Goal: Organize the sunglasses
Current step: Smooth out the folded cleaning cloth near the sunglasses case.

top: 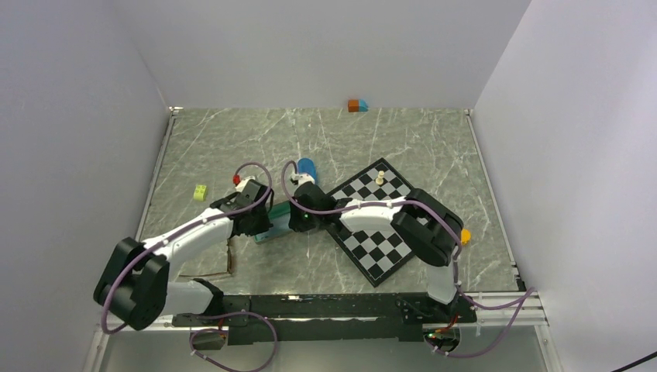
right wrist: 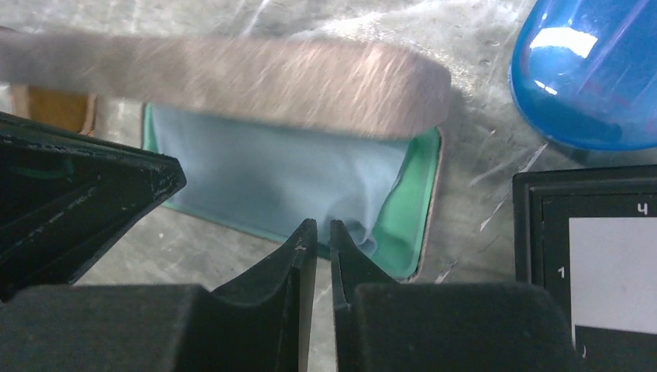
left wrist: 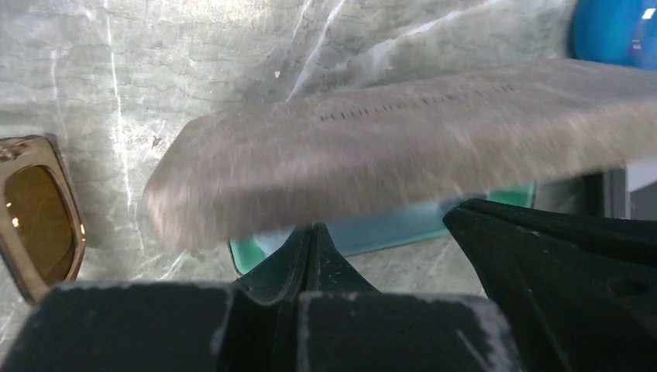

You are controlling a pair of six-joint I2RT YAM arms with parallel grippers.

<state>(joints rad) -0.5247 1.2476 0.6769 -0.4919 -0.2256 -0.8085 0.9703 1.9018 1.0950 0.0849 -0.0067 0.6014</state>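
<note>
The brown sunglasses [left wrist: 39, 209] are seen lying on the tabletop [left wrist: 116, 77] left of the green case [right wrist: 403, 225], not yet stowed. The left end effector [left wrist: 310, 232] is closed by its flap [left wrist: 372, 147]; the right end effector is nearly closed.

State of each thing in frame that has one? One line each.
Glasses case: open, grey flap raised, light-blue cloth inside, no glasses seen in it.
Brown sunglasses: on the table beside the case, not in it.
Blue capsule case: looks closed.
Left gripper: shut, under the flap.
Right gripper: nearly shut, at the case's near rim.
</note>
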